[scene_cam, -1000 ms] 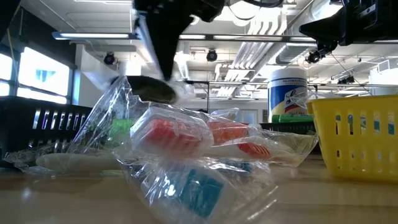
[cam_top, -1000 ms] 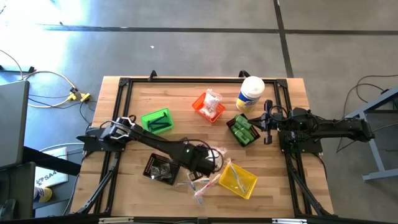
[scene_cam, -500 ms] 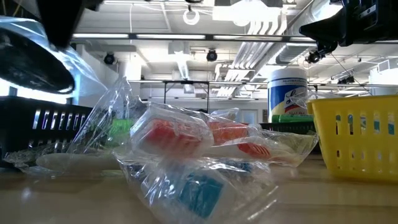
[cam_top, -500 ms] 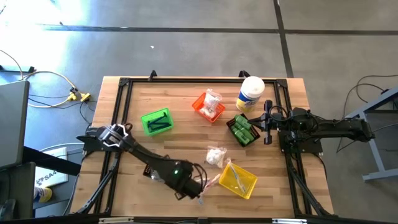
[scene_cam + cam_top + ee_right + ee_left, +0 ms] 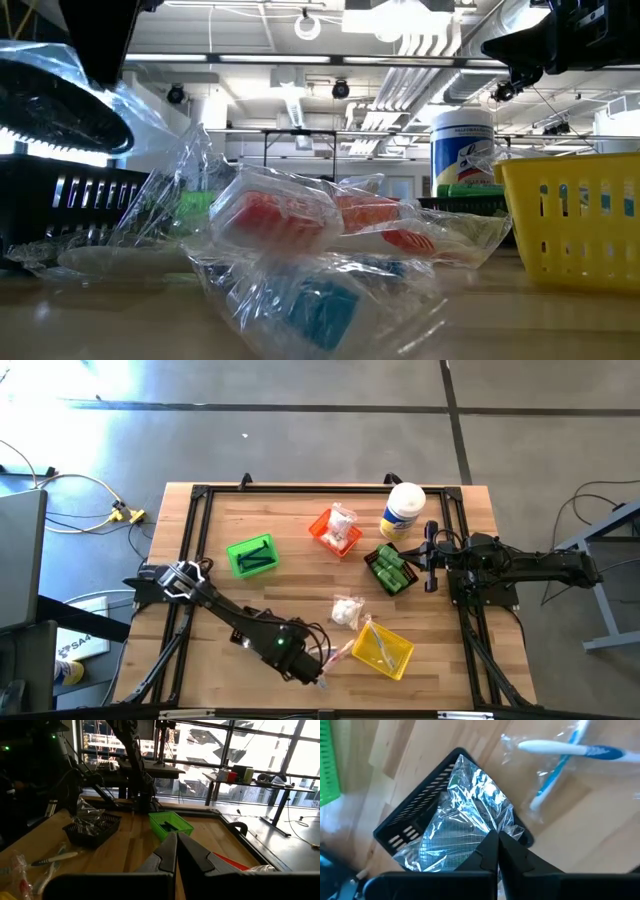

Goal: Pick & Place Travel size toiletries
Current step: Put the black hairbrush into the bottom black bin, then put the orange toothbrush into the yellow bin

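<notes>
My left gripper points down over the black bin at the table's near left and is shut on a clear crinkly packet with a dark oval piece inside. In the high view the left arm hides its fingers. Clear-wrapped toothbrushes lie on the wood near the front edge. A white crinkly packet lies mid-table. My right gripper waits shut and level at the table's right side. My left gripper pinches the clear packet's top end between its two shut fingers, coming from above and pointing down. The packet hangs below the fingers, crumpled and slack, above the black bin.
A yellow bin stands near the front right, a green bin at the left, an orange bin with a white packet at the back, and a dark bin of green bottles beside the tall white canister.
My left gripper, still shut, has carried the clear packet from the table's middle toward the near left, stopping over the black bin. The packet has stayed hanging below it. The white crinkly packet, earlier hidden under the arm, now shows.
</notes>
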Robot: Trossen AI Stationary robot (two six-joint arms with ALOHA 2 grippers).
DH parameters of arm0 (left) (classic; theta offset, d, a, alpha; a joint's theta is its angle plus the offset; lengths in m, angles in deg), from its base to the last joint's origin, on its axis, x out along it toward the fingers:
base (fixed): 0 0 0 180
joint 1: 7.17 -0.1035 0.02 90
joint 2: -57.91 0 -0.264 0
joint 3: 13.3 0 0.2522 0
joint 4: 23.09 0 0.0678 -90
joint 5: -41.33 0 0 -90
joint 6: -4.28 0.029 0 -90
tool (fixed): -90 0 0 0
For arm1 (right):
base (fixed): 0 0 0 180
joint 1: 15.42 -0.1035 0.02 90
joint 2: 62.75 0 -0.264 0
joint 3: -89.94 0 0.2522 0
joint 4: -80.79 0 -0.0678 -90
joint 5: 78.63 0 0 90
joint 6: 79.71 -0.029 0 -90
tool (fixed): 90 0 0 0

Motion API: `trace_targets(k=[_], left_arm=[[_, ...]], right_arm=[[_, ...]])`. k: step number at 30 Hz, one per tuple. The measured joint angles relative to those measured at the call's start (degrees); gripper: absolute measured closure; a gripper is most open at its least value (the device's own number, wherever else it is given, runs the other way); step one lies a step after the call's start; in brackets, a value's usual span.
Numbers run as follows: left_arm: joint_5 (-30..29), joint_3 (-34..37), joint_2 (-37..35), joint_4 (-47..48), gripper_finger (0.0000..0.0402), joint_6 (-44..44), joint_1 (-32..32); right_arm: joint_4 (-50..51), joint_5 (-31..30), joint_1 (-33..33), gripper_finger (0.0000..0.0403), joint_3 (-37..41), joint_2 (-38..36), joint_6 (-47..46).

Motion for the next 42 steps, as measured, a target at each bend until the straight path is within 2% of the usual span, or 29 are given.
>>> trace_targets(k=[7, 13, 17, 23, 26, 32, 42], left_arm=[[-0.3, 3.3, 0.0, -0.2, 0.0401, -0.3, 0.0], [-3.2, 3.9, 0.0, -0.2, 0.0392, -1.5, 0.0], [-3.4, 3.9, 0.0, 0.3, 0.0362, -1.5, 0.0], [-3.4, 3.9, 0.0, 1.5, 0.0296, 0.1, -0.7], [-3.4, 3.7, 0.1, 1.7, 0.028, 0.3, -1.6], [-3.6, 2.3, 0.1, 2.7, 0.0278, 3.5, -3.9], [-10.9, -0.7, 0.2, -1.8, 0.0278, 7.9, -4.5]], right_arm=[[0.0, 0.0, 0.0, 0.0398, 0.0, 0.0, 0.0], [0.0, 0.0, 0.0, 0.0398, 0.0, 0.0, 0.0], [0.0, 0.0, 0.0, 0.0398, 0.0, 0.0, 0.0], [0.0, 0.0, 0.0, 0.0398, 0.0, 0.0, 0.0], [0.0, 0.0, 0.0, 0.0398, 0.0, 0.0, 0.0], [0.0, 0.0, 0.0, 0.0398, 0.0, 0.0, 0.1], [0.4, 0.0, 0.0, 0.0398, 0.0, 0.0, 0.2]])
